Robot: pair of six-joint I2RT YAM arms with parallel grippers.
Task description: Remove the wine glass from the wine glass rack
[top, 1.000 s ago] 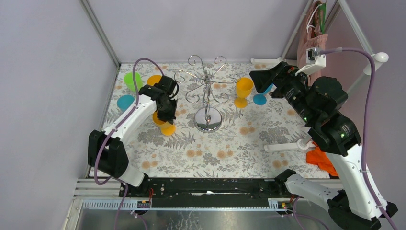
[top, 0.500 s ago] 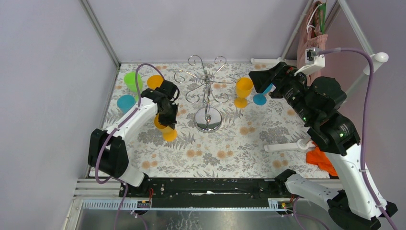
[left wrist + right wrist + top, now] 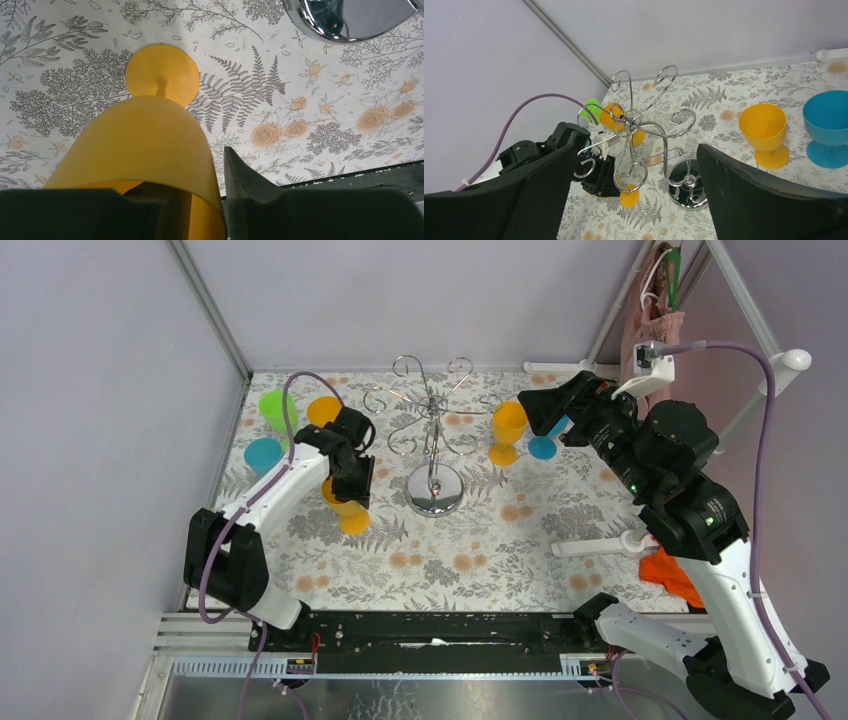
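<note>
Orange wine glass [image 3: 145, 145] stands on your counter [image 3: 480, 550] beside the rack [image 3: 436, 490], between your left fingers [image 3: 250, 200], slightly parted, one just clear of it; your right fingers [image 3: 764, 200] gape wide, empty.

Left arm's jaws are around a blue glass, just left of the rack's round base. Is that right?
Not quite. The glass between the jaws of the left gripper is orange, not blue, as the left wrist view shows plainly. The rest holds: in the top view it sits just left of the rack's round base.
</note>
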